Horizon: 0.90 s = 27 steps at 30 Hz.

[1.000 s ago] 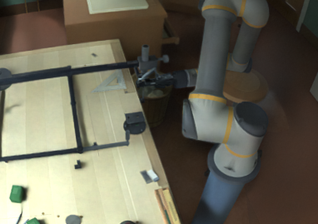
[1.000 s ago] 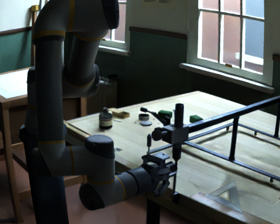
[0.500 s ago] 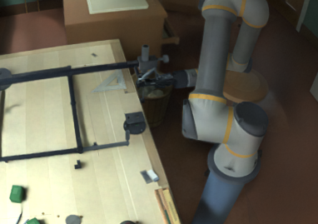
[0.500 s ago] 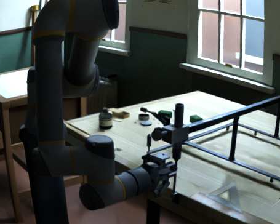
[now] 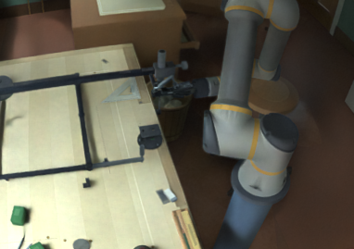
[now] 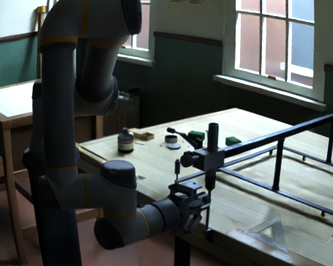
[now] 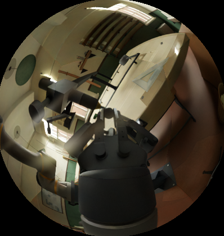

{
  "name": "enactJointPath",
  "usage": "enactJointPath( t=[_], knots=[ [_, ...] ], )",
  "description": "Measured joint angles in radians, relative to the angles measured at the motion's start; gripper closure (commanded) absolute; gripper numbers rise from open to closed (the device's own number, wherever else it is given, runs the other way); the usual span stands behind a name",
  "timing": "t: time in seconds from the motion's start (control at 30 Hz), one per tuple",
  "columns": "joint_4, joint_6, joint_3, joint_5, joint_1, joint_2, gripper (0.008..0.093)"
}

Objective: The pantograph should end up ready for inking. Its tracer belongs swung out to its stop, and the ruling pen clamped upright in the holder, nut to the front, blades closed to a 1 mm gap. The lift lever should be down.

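The ruling pen (image 6: 208, 204) stands upright under the pen holder (image 6: 209, 158) at the end of the pantograph's long bar (image 6: 281, 135), just off the table's edge. The holder has a clamp knob (image 6: 186, 159) on its near side and a tube on top. In the wrist camera the holder (image 7: 64, 95) shows up left of the fingers. The pantograph frame (image 5: 79, 118) lies across the table, with a dark round weight (image 5: 150, 137) near the edge. A thin lever (image 6: 177, 168) stands by the holder. My gripper (image 6: 202, 204) reaches in level from the table's side, closed on the ruling pen.
Behind the table are windows and a green wall. A clear set square (image 5: 123, 93) lies near the holder. An ink bottle (image 6: 125, 141), green blocks (image 6: 196, 135) and small tins sit at the table's far end. A wicker basket (image 5: 173, 111) stands under the holder, and a wooden desk (image 5: 125, 16) beyond it.
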Motion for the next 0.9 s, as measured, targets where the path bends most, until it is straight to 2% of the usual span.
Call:
enactJointPath(
  t=[0.37, 0.9],
  knots=[
    [0.0, 0.0, 0.0, 0.0, 0.0, 0.0, 0.0539],
    [0.001, 0.0, -0.001, -0.005, -0.005, 0.0, 0.0534]
  ],
)
